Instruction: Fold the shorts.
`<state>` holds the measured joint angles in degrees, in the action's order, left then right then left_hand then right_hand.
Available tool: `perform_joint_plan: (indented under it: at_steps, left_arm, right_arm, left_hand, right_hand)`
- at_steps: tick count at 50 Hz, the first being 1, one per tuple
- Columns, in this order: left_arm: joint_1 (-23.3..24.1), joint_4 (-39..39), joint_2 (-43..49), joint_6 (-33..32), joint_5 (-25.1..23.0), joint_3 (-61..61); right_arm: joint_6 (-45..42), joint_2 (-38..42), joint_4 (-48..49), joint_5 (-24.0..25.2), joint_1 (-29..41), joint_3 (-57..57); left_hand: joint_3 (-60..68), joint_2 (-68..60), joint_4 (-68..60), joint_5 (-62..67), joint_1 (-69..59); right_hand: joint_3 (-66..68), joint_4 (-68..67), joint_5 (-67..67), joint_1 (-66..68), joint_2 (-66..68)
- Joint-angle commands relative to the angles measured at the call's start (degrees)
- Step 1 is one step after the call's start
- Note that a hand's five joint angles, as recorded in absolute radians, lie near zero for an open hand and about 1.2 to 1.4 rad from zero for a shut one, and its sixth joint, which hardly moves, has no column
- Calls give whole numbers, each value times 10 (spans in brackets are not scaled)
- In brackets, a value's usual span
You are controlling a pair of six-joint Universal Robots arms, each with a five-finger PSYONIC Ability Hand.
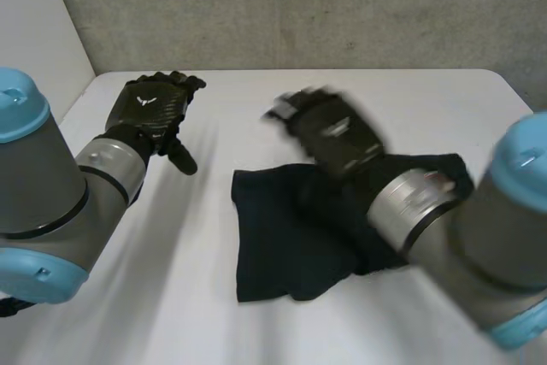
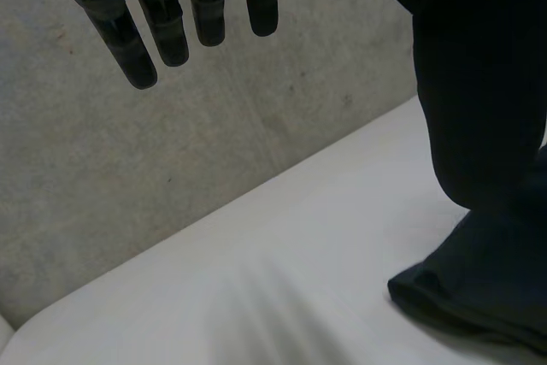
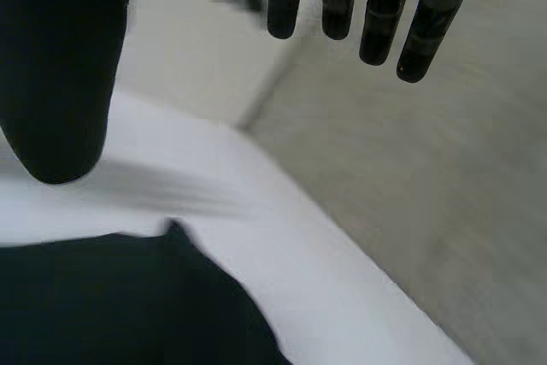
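Seemingly between grasps, the dark shorts (image 1: 291, 237) lay rumpled mid-worktop (image 1: 171, 279), with the left robot hand (image 1: 154, 108) at their ten o'clock and the right robot hand (image 1: 333, 134) over their one o'clock edge, both straight-fingered and empty; the next move called for gripping an edge.

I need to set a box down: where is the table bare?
Bare table lies between the left hand and the shorts, and along the far edge by the wall. It is crowded at the right, where the right hand and arm hang over the shorts.
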<state>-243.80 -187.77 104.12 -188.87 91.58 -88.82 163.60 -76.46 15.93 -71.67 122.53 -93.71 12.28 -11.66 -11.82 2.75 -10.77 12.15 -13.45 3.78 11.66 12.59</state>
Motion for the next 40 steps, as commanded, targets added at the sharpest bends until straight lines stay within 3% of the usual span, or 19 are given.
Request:
perform_joint_plan:
  at_steps: [1,7,11,19,29,33,37,40]
  left_arm:
    - [32,0,17,10,0,7]
    - [39,-1,28,10,-1,-6]
    - [39,-1,40,10,-1,-7]
    - [40,-2,52,10,-1,-7]
    - [45,-2,61,11,-1,-9]
    - [45,-3,62,10,-2,-9]
    - [45,-3,62,11,-2,-10]
    - [45,-3,62,11,-2,-10]
  right_arm:
    - [70,-17,-63,-90,-159,-23]
    - [-24,3,-121,-88,-271,-65]
    - [-84,25,-119,-52,-319,-97]
    - [-159,50,-74,92,-389,-137]
    - [-169,85,-49,103,-407,-135]
    - [-174,97,-26,102,-412,-134]
    - [-175,111,-11,101,-414,-130]
    - [-176,119,-10,101,-414,-126]
  left_hand:
    - [-21,14,16,-25,6]
    - [-21,14,16,-25,6]
    - [-21,14,16,-25,6]
    - [-21,14,16,-25,6]
    - [-21,14,16,-25,6]
    - [-21,14,16,-25,6]
    - [-21,14,16,-25,6]
    - [-21,14,16,-25,6]
  right_hand:
    - [-4,17,-20,1,-8]
    - [18,-5,2,23,14]
    - [21,-8,5,26,17]
    - [127,-114,111,132,123]
    - [169,-156,153,174,165]
    - [240,-227,224,245,235]
    - [410,-397,393,414,405]
    - [661,-648,645,666,657]
